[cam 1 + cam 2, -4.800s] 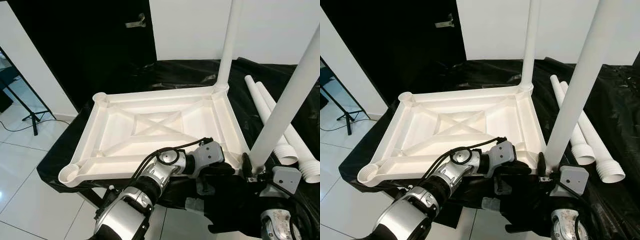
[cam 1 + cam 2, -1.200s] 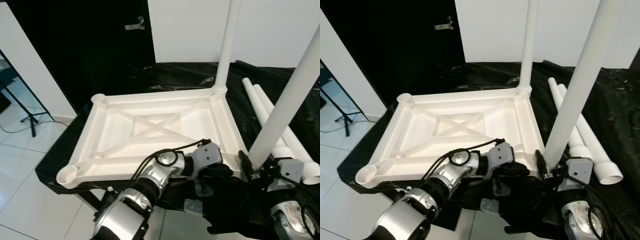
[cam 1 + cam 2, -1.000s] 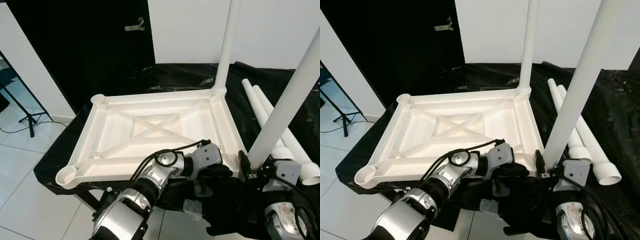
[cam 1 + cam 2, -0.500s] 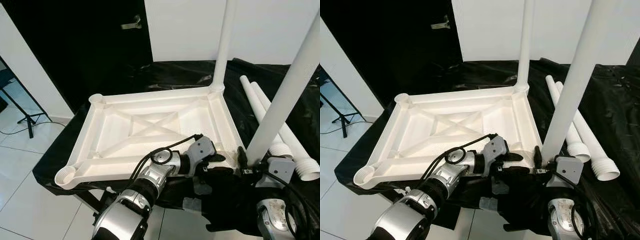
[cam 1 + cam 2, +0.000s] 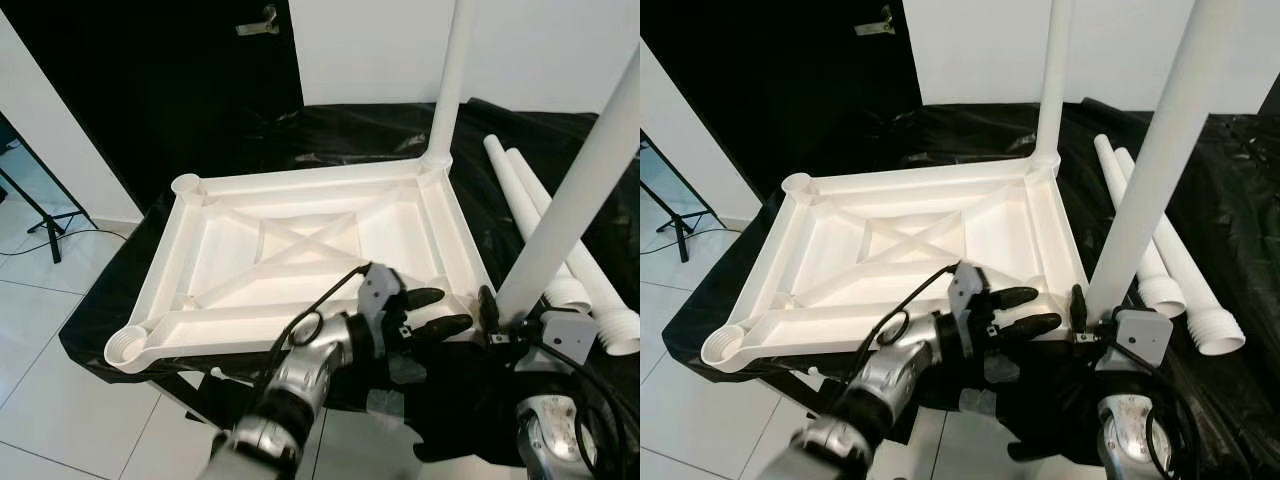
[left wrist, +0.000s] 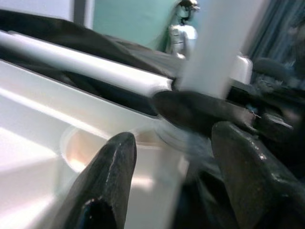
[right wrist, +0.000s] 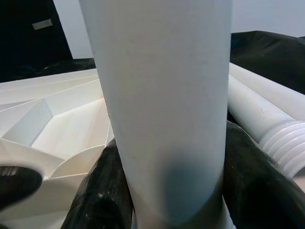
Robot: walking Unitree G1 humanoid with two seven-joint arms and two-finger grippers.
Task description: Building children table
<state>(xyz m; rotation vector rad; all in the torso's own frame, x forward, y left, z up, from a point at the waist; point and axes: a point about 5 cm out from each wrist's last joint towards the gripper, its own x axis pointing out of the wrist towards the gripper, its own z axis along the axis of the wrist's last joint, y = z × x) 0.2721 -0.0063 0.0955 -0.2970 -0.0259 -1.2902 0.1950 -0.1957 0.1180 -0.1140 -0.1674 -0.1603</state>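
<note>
Between the right gripper's (image 5: 1087,318) fingers, clamped: a white leg (image 5: 1150,170) upright at the tabletop's (image 5: 890,240) near corner socket. Beside it, left gripper (image 5: 1025,310) spread open, holding nothing. One leg (image 5: 1052,90) fitted already; two legs (image 5: 1160,240) left lying on the surface (image 5: 1240,200).

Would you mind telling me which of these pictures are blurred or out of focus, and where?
Left eye view: the left arm's forearm is motion-smeared, while the tabletop stays sharp. Left wrist view: soft beyond the left claw fingers, with the leg and the corner socket smeared. Right wrist view: the table leg held by the right claw sits close but stays sharp.
</note>
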